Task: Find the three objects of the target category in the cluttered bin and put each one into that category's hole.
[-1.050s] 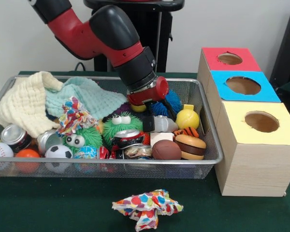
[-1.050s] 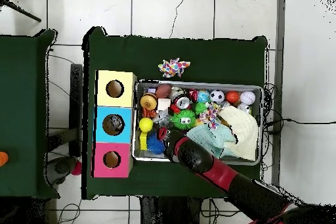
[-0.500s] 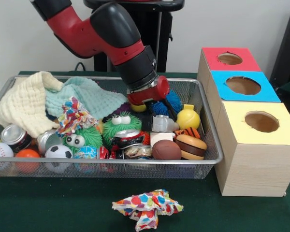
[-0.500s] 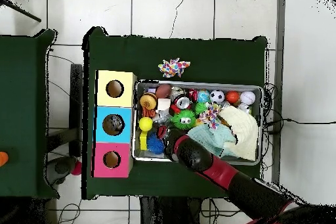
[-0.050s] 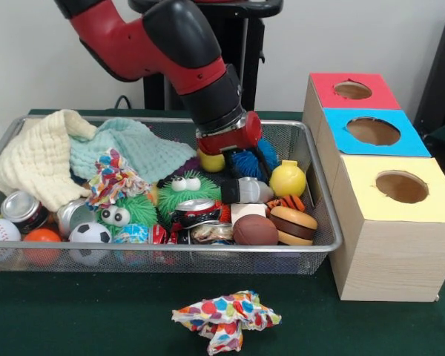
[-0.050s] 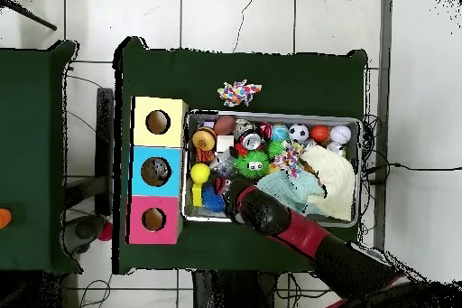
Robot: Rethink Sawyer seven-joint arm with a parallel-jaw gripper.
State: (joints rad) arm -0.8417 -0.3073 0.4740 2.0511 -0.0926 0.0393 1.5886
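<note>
The arm is reaching down into the wire bin (image 5: 322,222), its red wrist hanging over the back row at about one o'clock from the bin's middle. The gripper (image 5: 224,157) is sitting low among the toys, just above a small yellow ball (image 5: 212,162) and a blue spiky ball (image 5: 251,162); its state cannot be told, since the wrist and clutter are hiding it.

Judged step: the search-and-pick stage. No item is visibly hanging from the arm, and which category is the target cannot be read from the scene.

Candidate things are lying as follows. A yellow squeaky toy (image 5: 288,180) is resting at three o'clock of the gripper, near the bin's wall. Green fuzzy toys with eyes (image 5: 184,190) are lying at eight to nine o'clock. A football (image 5: 255,230) and a burger toy (image 5: 292,225) are sitting against the front wall.

The three-hole box (image 5: 386,237), with red (image 5: 351,90), blue (image 5: 372,131) and yellow (image 5: 401,186) openings, is standing just beside the bin at three o'clock.

The next move is likely calling for a secure hold, a clean lift over the rim, then travel towards the matching hole.
</note>
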